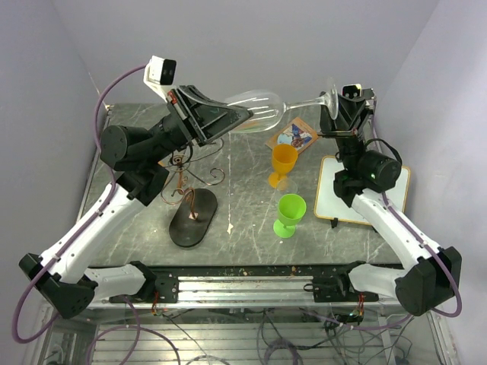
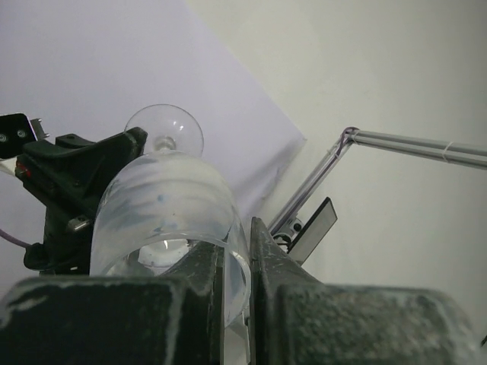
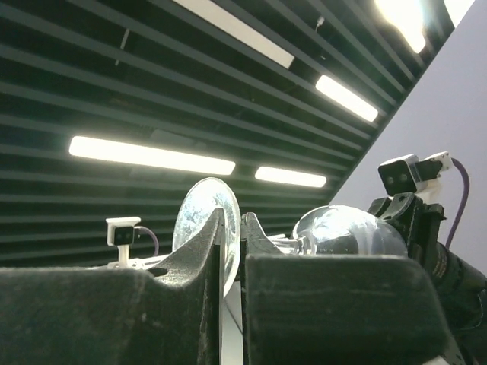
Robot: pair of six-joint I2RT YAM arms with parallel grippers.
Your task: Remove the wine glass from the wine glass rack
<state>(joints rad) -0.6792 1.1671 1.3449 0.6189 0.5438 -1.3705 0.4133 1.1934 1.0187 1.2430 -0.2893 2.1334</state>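
Note:
A clear wine glass (image 1: 262,109) lies on its side in the air above the back of the table, held at both ends. My left gripper (image 1: 242,116) is shut on the rim of its bowl (image 2: 163,205), one finger inside the bowl and one outside. My right gripper (image 1: 335,103) is shut on the glass's round foot (image 3: 199,220), with the bowl (image 3: 346,232) beyond it. The copper wire wine glass rack (image 1: 186,176) stands on its dark oval base (image 1: 192,219) below my left arm, with no glass seen on it.
An orange goblet (image 1: 283,163) and a green goblet (image 1: 290,214) stand mid-table. A printed card (image 1: 293,135) lies behind them. A white board with a wooden frame (image 1: 364,190) lies at the right under my right arm. Walls close in on three sides.

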